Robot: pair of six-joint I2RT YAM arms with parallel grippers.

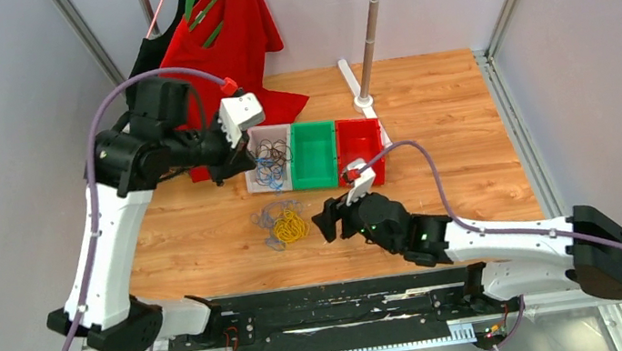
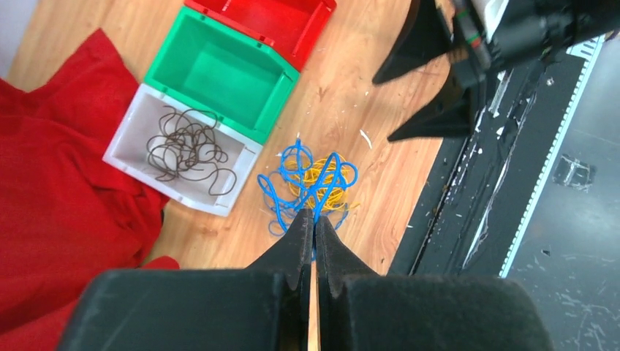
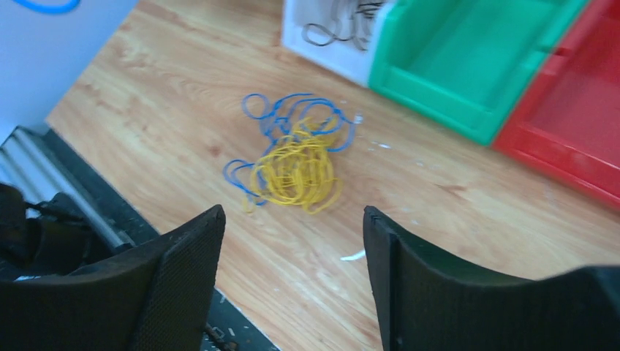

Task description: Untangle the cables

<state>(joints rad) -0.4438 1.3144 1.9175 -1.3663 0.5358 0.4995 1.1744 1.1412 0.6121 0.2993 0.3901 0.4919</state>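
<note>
A tangle of yellow cable and blue cable lies on the wooden table in front of the bins. My left gripper hangs above the pile near the white bin, shut on a blue cable whose strands hang loose from its tips, clear of the pile. A brown cable lies loose in the white bin. Low over the table, just right of the pile, my right gripper stands open with nothing between its fingers.
A green bin and a red bin stand in a row right of the white one. A red shirt lies at the back left. A pole on a white base rises behind the bins. A black rail runs along the near edge.
</note>
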